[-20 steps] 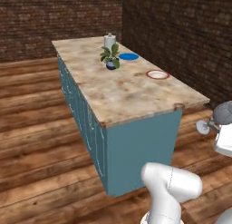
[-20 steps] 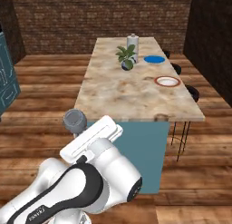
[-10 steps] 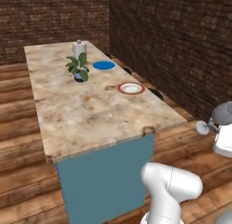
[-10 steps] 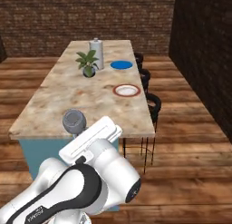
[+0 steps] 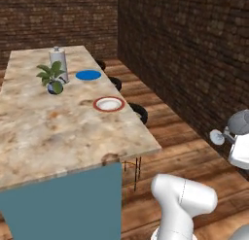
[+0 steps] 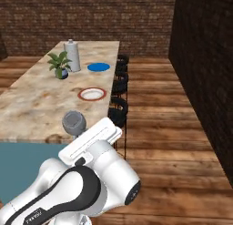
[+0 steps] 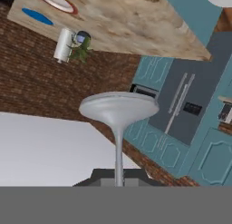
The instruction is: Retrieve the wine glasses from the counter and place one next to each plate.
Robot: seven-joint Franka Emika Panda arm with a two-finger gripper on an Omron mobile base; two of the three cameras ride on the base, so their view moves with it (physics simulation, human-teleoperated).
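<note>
My gripper [image 7: 118, 178] is shut on the stem of a grey translucent wine glass [image 7: 118, 110], whose round foot faces the hand camera. The same glass [image 5: 238, 124] hangs in the air at the far right of the left base view, well off the counter [image 5: 48, 132]. In the right base view its dark rounded bowl [image 6: 73, 121] shows just above the white hand. On the counter lie a blue plate [image 5: 88, 75] further back and a white plate with a red-brown rim [image 5: 108, 104] nearer, both close to the right edge.
A plant in a blue pot [image 5: 52, 79] and a grey canister [image 5: 59, 60] stand on the counter left of the blue plate. Black stools [image 6: 119, 111] line the counter's right side. A dark brick wall [image 5: 194, 64] runs along the right, with wooden floor between.
The base has driven round the counter's end, so both base views now look along its stool side. The glass stays in the shut gripper, held the same way.
</note>
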